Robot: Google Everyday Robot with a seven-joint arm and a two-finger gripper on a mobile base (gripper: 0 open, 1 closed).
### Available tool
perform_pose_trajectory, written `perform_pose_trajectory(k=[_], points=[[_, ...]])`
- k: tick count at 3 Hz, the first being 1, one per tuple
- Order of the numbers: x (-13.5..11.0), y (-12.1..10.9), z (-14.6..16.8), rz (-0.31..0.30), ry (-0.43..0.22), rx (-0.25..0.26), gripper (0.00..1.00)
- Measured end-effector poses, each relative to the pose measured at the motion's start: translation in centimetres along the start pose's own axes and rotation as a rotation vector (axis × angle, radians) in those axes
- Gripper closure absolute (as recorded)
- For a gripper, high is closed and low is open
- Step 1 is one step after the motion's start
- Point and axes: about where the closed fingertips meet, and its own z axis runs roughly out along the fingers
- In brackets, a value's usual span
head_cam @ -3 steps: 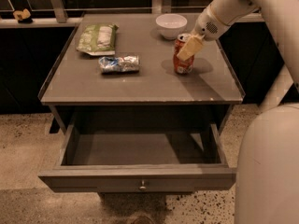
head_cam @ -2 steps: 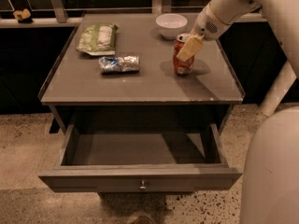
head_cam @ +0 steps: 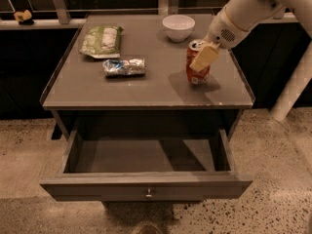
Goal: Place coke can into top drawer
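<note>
Standing upright right of the frame's centre, the coke can point(head_cam: 198, 76) is held just above the table point(head_cam: 146, 89) near its right edge. The hand point(head_cam: 201, 60) reaches in from the upper right and pinches it, one pale finger point(head_cam: 204, 57) across its front and the other hidden behind. A white bowl point(head_cam: 178, 27) lies just above the can, a foil packet point(head_cam: 124, 67) to its left and a green snack bag point(head_cam: 101, 41) further up-left. Below, the top drawer point(head_cam: 97, 189) stands pulled open, with the table's front edge between it and the can.
</note>
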Motion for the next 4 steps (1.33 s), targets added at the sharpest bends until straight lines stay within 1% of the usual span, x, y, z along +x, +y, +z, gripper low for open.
perform_pose_trajectory(k=[1,3,4], points=[[1.7,2.4,-1.0,0.014,0.013,0.03,1.0],[6.1,6.8,-2.1,0.083,0.046,0.078,1.0],[7.7,8.6,-2.2,0.109,0.058,0.097,1.0]])
